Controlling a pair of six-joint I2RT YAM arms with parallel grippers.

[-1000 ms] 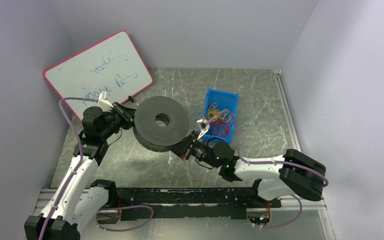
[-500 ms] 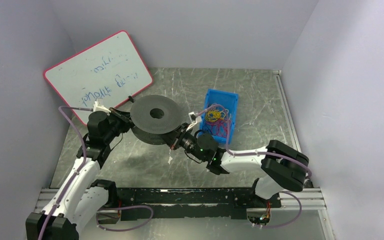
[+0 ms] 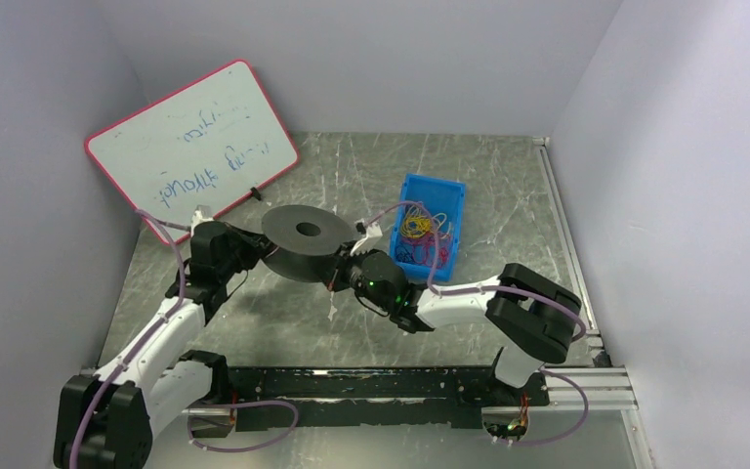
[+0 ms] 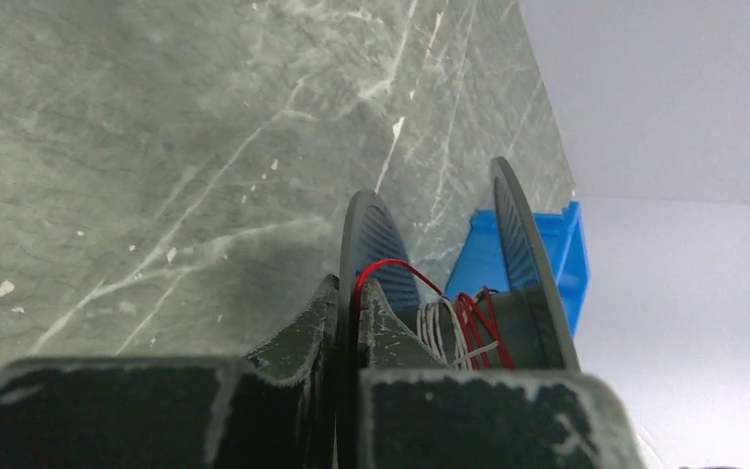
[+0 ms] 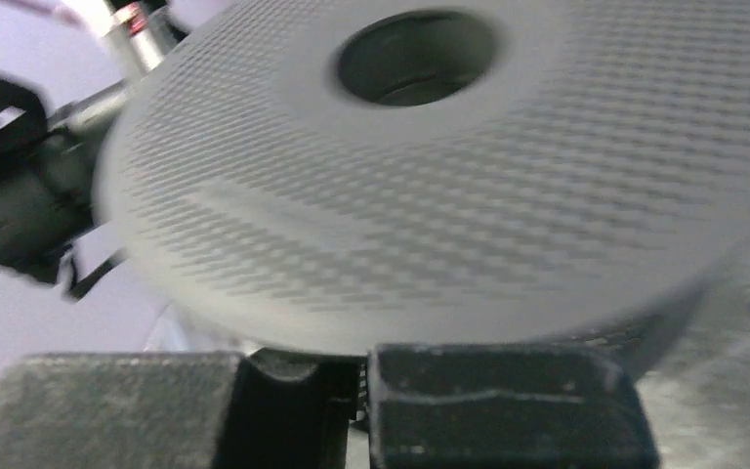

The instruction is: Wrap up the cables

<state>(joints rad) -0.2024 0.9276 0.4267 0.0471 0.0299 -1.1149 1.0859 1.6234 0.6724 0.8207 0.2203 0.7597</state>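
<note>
Two white-and-black robot arms meet over a grey marble-patterned table [image 3: 508, 195]. Between them, held at a tilt, is a dark grey plastic spool [image 3: 305, 234] with two round dimpled flanges and a centre hole. The left gripper [image 4: 349, 293] is clamped on the rim of one flange, which runs between its fingertips. A thin red wire [image 4: 467, 318] is partly wound on the spool's core beside some pale strands. One red loop arches over the pinched flange rim right at the left fingertips. The right gripper [image 5: 366, 369] sits under the spool's opposite edge with its jaws pressed together (whether the wire is caught between them cannot be told). Just beyond the right arm is a blue plastic bin [image 3: 437, 182] holding a tangle of yellow, blue and red wires [image 3: 422, 233]. A red-framed whiteboard [image 3: 190, 147] with blue handwriting leans in the far left corner.
</note>
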